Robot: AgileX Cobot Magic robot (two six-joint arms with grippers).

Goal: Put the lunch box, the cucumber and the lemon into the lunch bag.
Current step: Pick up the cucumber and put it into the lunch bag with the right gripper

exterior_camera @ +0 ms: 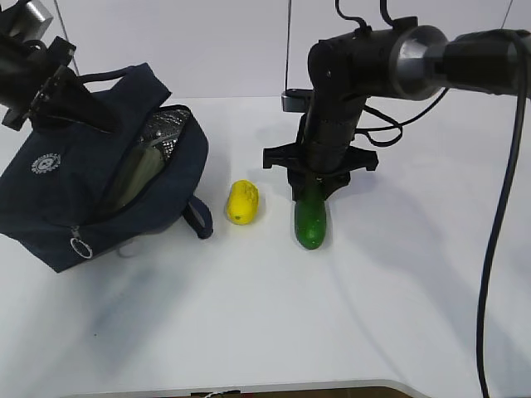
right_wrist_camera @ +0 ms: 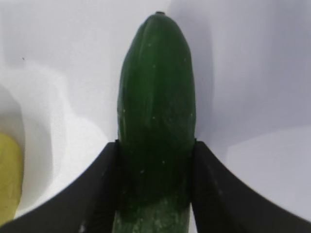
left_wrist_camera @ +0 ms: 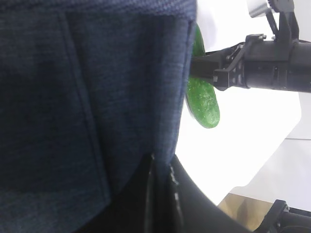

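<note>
The dark navy lunch bag (exterior_camera: 58,195) lies at the left with its mouth open and its silver lining showing. Inside the opening a pale green lid shows, apparently the lunch box (exterior_camera: 137,170). My left gripper (exterior_camera: 76,101) is shut on the bag's upper edge by the handle; in the left wrist view the navy fabric (left_wrist_camera: 73,97) fills the frame above the shut jaws of that gripper (left_wrist_camera: 163,167). The yellow lemon (exterior_camera: 242,202) lies on the table beside the bag. The dark green cucumber (exterior_camera: 310,220) lies right of it, with my right gripper (right_wrist_camera: 155,145) shut on its sides.
The white table (exterior_camera: 265,332) runs to a front edge at the bottom of the exterior view. A metal ring pull (exterior_camera: 80,247) hangs at the bag's near side. The right arm (exterior_camera: 348,75) reaches down over the middle. The lemon's edge (right_wrist_camera: 8,179) shows left of the cucumber (right_wrist_camera: 156,97).
</note>
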